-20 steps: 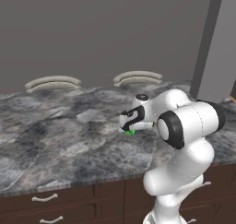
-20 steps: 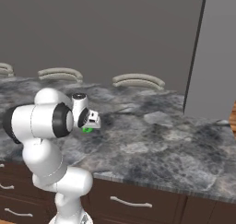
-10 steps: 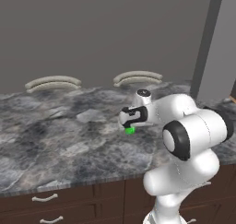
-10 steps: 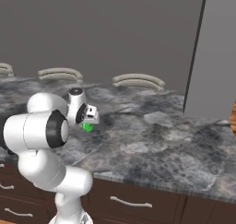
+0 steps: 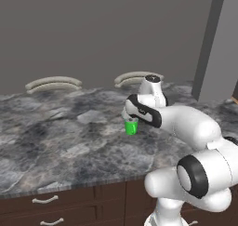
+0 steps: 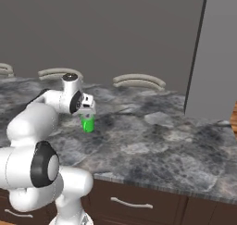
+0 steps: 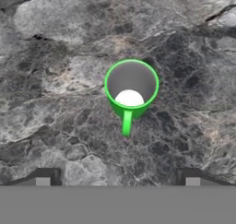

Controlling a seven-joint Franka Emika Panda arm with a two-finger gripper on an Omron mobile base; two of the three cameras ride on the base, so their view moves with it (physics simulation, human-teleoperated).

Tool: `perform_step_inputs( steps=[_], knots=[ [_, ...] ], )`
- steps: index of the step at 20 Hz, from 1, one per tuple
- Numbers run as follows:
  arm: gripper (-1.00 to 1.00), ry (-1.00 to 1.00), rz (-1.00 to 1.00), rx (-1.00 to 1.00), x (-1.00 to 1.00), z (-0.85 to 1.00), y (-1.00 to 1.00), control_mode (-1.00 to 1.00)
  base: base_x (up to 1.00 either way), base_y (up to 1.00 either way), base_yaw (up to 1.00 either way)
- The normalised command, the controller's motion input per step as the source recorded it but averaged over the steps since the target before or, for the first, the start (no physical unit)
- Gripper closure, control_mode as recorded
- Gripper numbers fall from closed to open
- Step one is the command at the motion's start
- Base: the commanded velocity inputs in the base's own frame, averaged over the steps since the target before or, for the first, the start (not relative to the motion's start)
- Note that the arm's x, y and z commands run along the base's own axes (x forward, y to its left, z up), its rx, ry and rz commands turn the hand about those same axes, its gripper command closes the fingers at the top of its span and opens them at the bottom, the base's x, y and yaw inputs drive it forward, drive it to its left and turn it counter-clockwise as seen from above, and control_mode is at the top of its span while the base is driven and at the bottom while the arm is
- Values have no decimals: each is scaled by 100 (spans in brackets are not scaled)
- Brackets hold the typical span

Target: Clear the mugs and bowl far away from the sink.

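The green mug (image 7: 131,91) stands upright on the grey marbled counter (image 5: 60,141), its handle pointing to six o'clock in the hand view, its grey inside showing a pale floor. Directly above it hangs the gripper (image 7: 117,178), fingers (image 7: 45,177) spread wide, at seven and five o'clock of the mug, touching nothing.

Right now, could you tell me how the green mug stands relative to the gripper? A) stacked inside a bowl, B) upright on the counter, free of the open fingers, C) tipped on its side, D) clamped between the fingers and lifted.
B: the green mug stands upright on the marble counter, with the gripper open and its fingertips apart, clear of the mug.
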Motion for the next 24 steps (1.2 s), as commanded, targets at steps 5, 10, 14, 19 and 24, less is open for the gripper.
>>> perform_step_inputs(
  steps=[5,10,14,19,24],
  knots=[
    [-100,-3,0,0,-94,100,0,-100,0,0,0],
    [-100,-15,0,0,-100,82,0,-100,0,0,0],
    [-100,-18,0,0,-85,20,-13,-100,0,0,0],
    [-100,-11,-1,13,-88,56,-14,-100,0,0,0],
    [-100,0,-8,16,-90,74,-3,-100,0,0,0]
  ],
)
